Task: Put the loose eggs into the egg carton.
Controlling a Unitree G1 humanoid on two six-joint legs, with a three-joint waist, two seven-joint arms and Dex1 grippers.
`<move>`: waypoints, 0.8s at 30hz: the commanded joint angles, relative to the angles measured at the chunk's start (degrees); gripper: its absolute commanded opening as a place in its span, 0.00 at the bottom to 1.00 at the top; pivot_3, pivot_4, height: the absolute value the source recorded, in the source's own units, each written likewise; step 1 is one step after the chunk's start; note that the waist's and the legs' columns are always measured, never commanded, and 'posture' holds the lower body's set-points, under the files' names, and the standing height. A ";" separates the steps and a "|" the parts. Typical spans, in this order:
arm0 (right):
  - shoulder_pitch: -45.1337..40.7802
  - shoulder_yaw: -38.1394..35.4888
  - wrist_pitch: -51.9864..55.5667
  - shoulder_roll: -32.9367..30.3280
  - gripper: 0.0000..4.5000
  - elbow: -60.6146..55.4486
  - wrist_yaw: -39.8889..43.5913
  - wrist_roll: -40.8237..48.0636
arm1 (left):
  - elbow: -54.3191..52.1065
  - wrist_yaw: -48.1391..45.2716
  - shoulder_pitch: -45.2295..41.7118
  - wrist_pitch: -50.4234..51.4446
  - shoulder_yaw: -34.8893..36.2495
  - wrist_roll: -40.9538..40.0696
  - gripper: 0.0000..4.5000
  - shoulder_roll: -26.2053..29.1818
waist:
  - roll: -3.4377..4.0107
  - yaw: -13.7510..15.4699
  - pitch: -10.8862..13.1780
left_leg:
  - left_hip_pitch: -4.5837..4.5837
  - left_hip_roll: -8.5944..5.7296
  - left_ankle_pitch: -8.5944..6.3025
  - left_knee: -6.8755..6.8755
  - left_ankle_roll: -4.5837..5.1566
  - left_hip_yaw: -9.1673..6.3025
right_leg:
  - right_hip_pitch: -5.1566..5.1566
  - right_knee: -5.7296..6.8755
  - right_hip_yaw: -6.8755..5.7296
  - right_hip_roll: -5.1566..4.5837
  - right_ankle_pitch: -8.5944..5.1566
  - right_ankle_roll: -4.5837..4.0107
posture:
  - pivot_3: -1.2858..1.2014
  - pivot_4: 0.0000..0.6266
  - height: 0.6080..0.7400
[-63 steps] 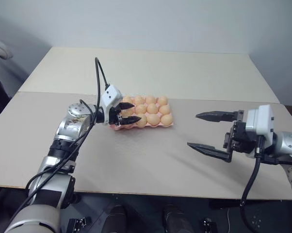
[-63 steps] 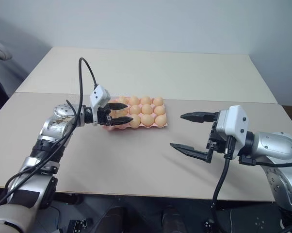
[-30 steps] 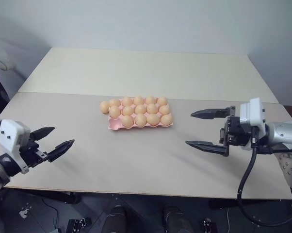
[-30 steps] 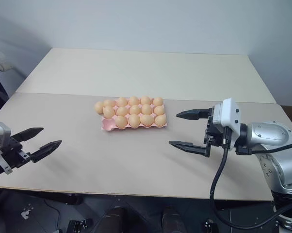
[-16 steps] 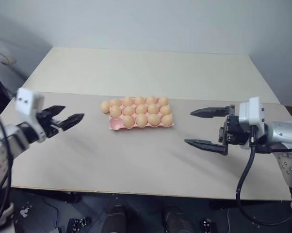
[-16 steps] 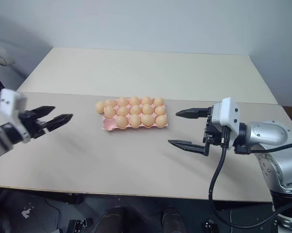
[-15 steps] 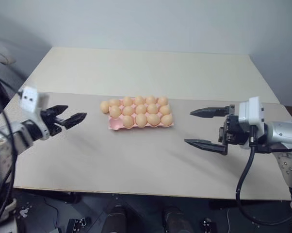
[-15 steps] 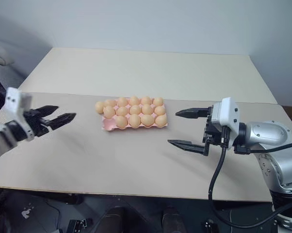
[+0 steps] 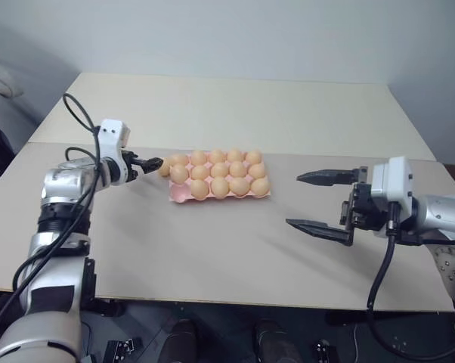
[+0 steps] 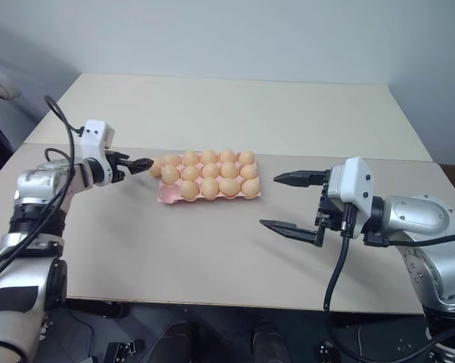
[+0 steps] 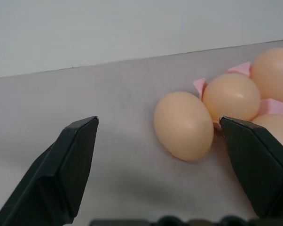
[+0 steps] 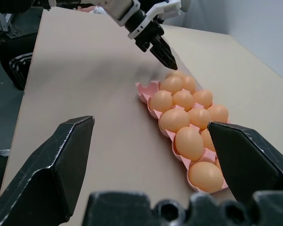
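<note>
Egg carton (image 9: 184, 193) nearly full — 1 loose egg (image 11: 183, 125) beside it; both grippers' jaws wide.

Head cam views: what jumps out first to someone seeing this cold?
The pink egg carton mid-table, nearly full of tan eggs, draws the eye first. Next, one loose egg lies on the table against the carton's far-left corner, framed between the open fingers of the left gripper. The right gripper hangs wide open over bare table to the carton's right.
</note>
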 commanded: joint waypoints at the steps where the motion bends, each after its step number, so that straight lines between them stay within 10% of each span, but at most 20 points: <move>1: 0.63 -2.76 -0.03 -0.35 1.00 -2.25 -0.66 1.58 | 4.82 0.36 -3.50 -4.37 0.18 2.34 0.99 -0.95 | -0.01 0.00 0.00 | 0.00 0.00 0.00 0.00 0.00 -0.01 | 0.00 0.01 -0.01 0.00 0.00 0.00 | 0.52 0.24 1.00; 14: 1.53 -3.28 -0.41 -0.24 1.00 -2.41 -0.60 1.81 | 14.00 -0.05 -7.49 -10.17 1.49 4.94 0.99 -3.46 | -0.01 0.08 0.00 | -0.02 -0.02 0.01 0.02 0.00 -0.04 | 0.00 0.02 -0.02 0.00 0.01 0.01 | 0.52 0.24 1.00; 21: 1.77 -3.15 -0.52 0.06 1.00 -2.74 -0.88 1.96 | 11.23 -2.26 -5.67 -8.74 2.36 5.04 0.58 -1.90 | -0.01 0.00 0.00 | -0.02 -0.02 0.01 0.02 0.00 -0.05 | 0.00 0.03 -0.02 0.00 0.00 0.01 | 0.52 0.24 1.00; 24: 1.43 -2.80 -0.60 0.14 1.00 -2.53 -0.85 2.03 | 10.47 -2.32 -5.21 -7.94 2.76 4.93 0.58 -1.69 | -0.01 0.02 0.00 | -0.01 -0.02 0.01 0.02 0.00 -0.05 | 0.01 0.04 -0.02 0.00 0.00 0.01 | 0.52 0.24 1.00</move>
